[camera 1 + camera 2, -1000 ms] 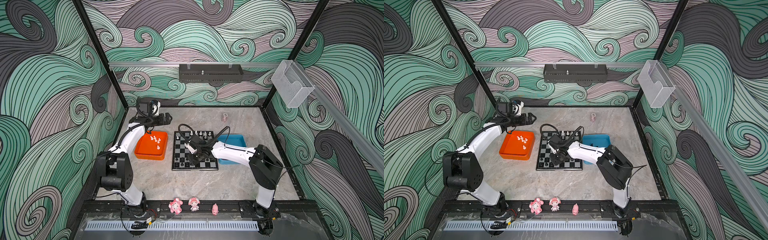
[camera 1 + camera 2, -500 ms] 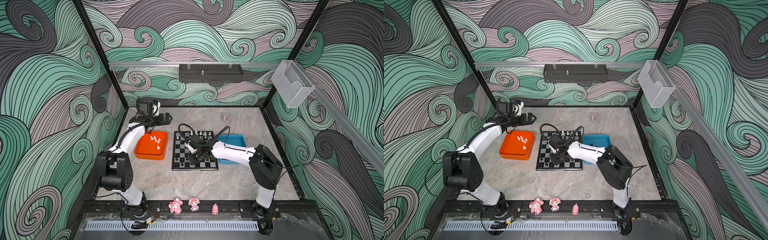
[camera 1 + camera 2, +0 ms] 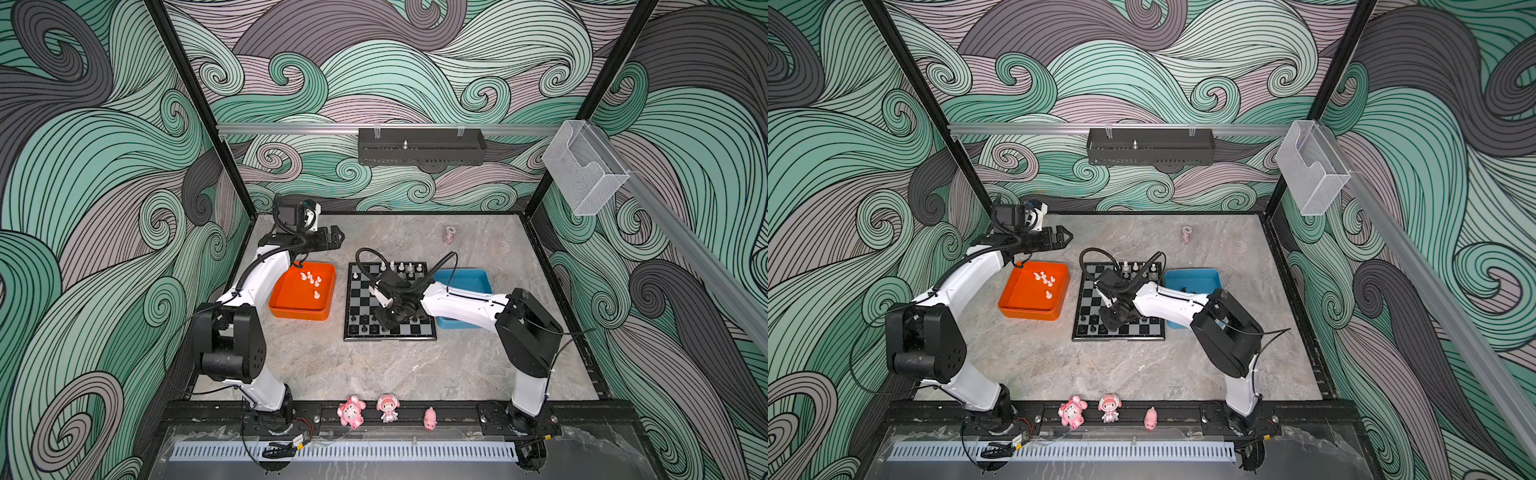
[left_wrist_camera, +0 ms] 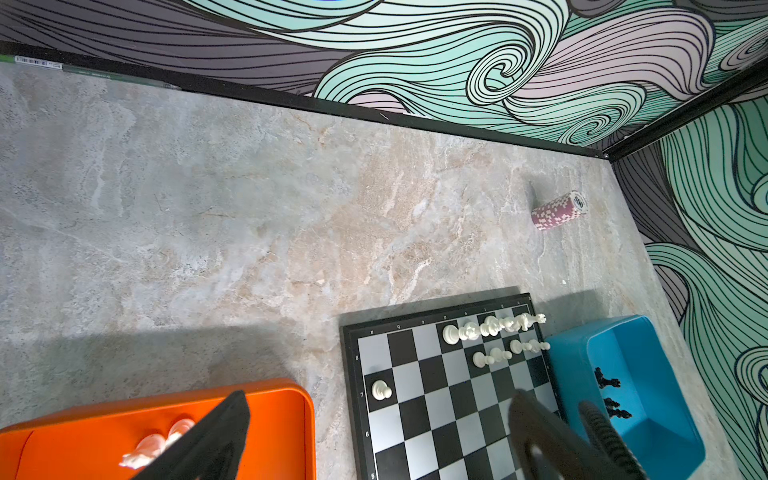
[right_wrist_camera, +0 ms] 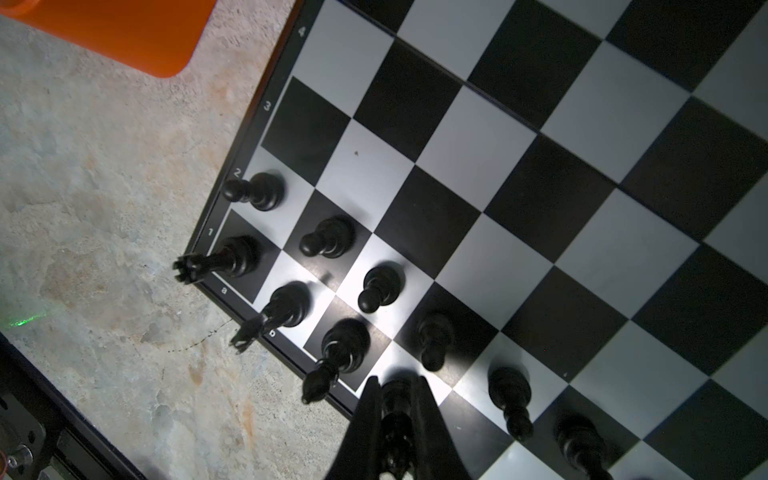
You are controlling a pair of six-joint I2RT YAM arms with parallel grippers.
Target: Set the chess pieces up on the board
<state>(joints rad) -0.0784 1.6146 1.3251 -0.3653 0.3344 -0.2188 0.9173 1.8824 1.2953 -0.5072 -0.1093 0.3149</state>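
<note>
The board (image 3: 365,300) lies mid-table, black and grey checkered. Several black chess pieces (image 5: 328,237) stand on its two near rows, and several white ones (image 4: 490,328) stand along the far rows. My right gripper (image 5: 397,386) reaches across low over the near row (image 3: 384,322) and is shut on a black piece (image 5: 397,401) that stands on a near-edge square. My left gripper (image 3: 336,239) hangs open and empty above the far edge of the orange tray (image 3: 291,305), which holds several white pieces (image 3: 311,280). In the left wrist view its fingers (image 4: 220,432) are spread wide.
A blue tray (image 3: 467,277) touching the board's right side holds a few black pieces (image 4: 607,380). A pink poker-chip stack (image 3: 451,235) lies near the back wall. Three pink figurines (image 3: 351,411) stand on the front rail.
</note>
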